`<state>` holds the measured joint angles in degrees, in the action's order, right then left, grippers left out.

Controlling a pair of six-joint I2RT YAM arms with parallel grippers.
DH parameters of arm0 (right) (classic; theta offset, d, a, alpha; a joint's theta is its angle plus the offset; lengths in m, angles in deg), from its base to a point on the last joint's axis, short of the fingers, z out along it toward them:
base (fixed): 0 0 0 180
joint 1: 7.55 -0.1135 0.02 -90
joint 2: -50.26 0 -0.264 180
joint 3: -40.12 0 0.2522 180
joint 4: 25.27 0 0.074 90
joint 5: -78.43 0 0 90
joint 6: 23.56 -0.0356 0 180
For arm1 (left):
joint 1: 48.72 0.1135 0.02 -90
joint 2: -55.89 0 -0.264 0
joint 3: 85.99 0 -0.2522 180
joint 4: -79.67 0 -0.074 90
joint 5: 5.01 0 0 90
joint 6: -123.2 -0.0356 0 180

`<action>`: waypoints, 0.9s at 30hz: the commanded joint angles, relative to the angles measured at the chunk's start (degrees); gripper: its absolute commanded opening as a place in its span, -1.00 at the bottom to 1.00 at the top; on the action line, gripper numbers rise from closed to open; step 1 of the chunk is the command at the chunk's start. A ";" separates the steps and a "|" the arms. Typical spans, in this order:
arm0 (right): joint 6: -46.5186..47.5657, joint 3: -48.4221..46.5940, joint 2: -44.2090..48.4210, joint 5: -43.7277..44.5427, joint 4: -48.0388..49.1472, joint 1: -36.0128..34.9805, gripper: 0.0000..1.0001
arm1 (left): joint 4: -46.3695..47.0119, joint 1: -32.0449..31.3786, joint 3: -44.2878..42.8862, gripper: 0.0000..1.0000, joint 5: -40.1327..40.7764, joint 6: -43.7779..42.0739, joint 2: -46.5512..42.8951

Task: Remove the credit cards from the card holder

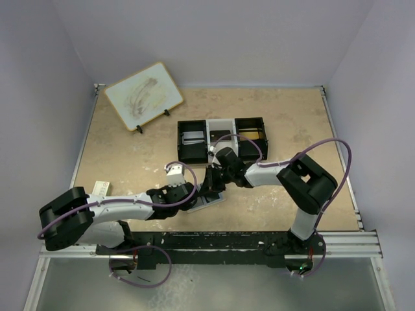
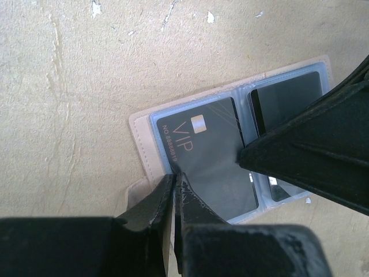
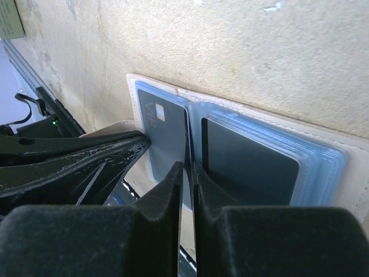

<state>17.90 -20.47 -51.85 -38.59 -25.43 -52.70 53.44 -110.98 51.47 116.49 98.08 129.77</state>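
Note:
The card holder point(image 2: 143, 138) lies open on the table, pale blue inside with a tan edge; it also shows in the top view point(image 1: 212, 201) and the right wrist view point(image 3: 349, 173). A dark "VIP" credit card point(image 2: 213, 156) sits in its left pocket, and a second dark card point(image 2: 288, 98) in its right pocket. My left gripper point(image 2: 174, 176) is shut on the holder's outer edge beside the VIP card. My right gripper point(image 3: 188, 167) is shut on the VIP card's inner edge at the fold. Its fingers point(image 2: 311, 150) cover part of the right pocket.
A black-and-white three-compartment tray point(image 1: 222, 123) stands just behind the grippers, with a silvery card point(image 1: 192, 137) in its left compartment. A wood-framed whiteboard point(image 1: 144, 95) leans at the back left. A small pale box point(image 1: 99, 188) lies at the left by my left arm.

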 commanded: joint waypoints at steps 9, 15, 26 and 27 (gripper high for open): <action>-5.27 4.53 3.08 -5.68 8.21 1.67 -1.00 | 0.29 0.31 1.53 -1.00 -1.86 -0.23 3.02; -5.45 7.22 5.07 -5.87 8.39 4.16 -1.00 | -0.42 0.34 1.48 -1.00 -1.27 -0.51 3.06; -2.83 5.88 4.28 -3.88 7.09 4.32 -0.76 | 4.18 0.30 1.16 -0.87 -4.37 -4.37 3.61; -2.83 5.55 3.88 -3.58 6.59 4.07 -0.71 | 4.28 0.30 0.87 -0.77 -4.99 -4.75 3.32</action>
<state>13.66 -12.80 -47.54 -42.37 -19.00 -48.04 56.00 -110.98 51.49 116.62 96.03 130.89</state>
